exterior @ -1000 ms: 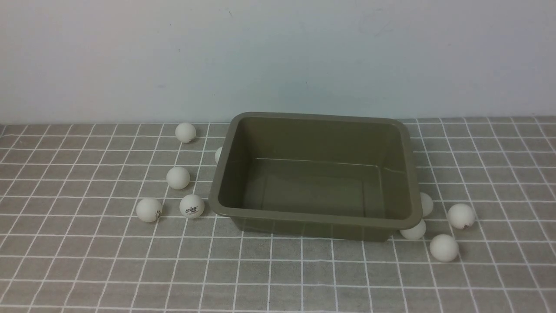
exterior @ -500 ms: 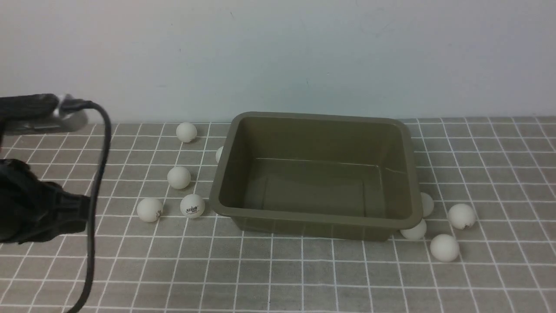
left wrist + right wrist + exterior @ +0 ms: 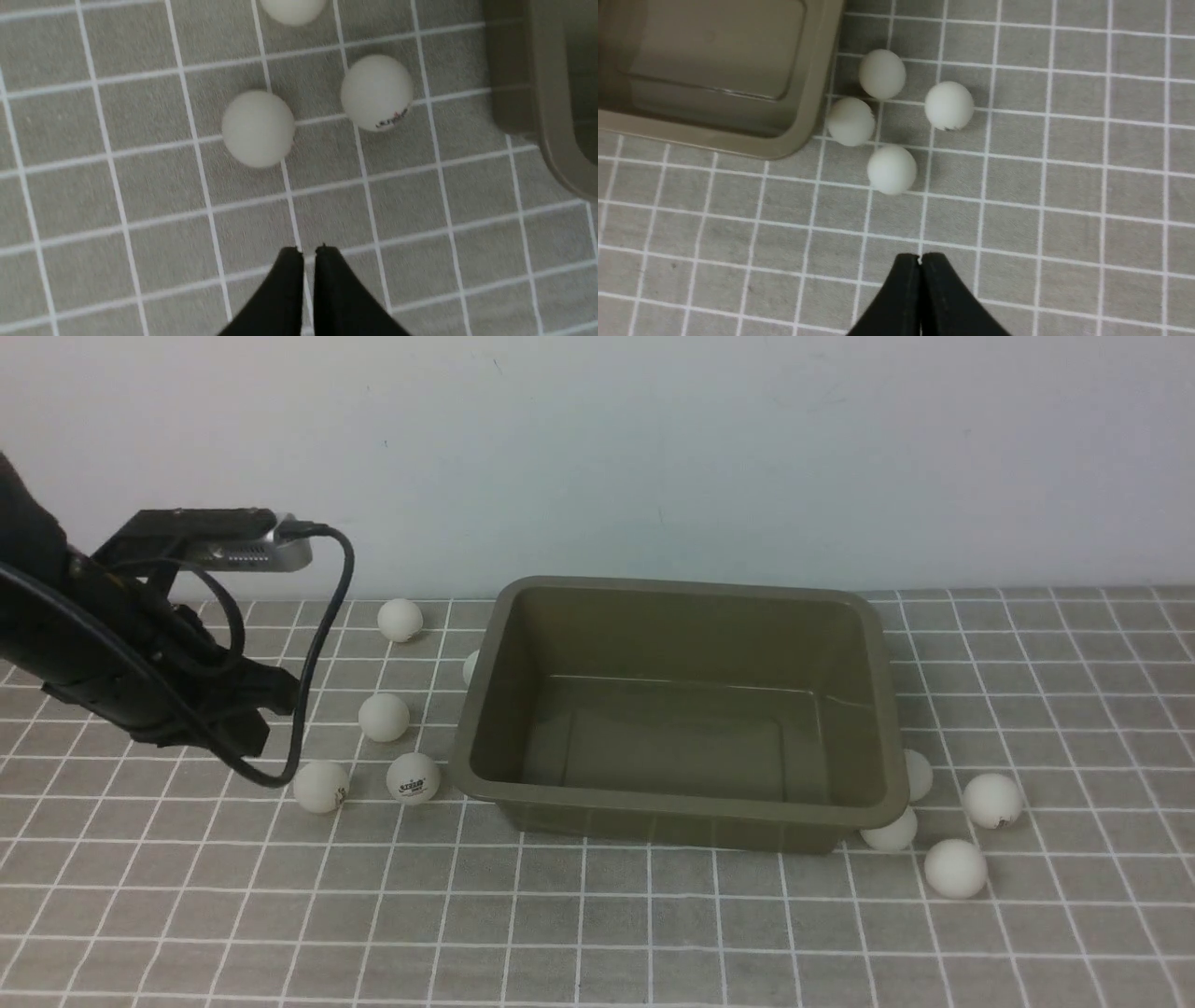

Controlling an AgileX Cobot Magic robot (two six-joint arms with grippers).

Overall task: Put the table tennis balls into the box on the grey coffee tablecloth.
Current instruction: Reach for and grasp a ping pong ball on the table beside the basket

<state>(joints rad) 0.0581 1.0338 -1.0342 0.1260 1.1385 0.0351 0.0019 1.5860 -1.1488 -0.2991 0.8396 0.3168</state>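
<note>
One table tennis ball (image 3: 470, 667) on the box's (image 3: 672, 803) left side shows only as a sliver behind the rim, and two balls (image 3: 918, 775) (image 3: 887, 831) at its right front corner are partly tucked under the rim. In the left wrist view another ball (image 3: 292, 8) is cut by the frame edge. The left arm (image 3: 56, 644) runs off the front view's left edge, and its tool's tips can be made out there. Ball logos are too small to read.

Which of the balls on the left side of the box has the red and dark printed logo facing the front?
The ball at the box's near left corner; the other left-side balls look plain white from the front.
</note>
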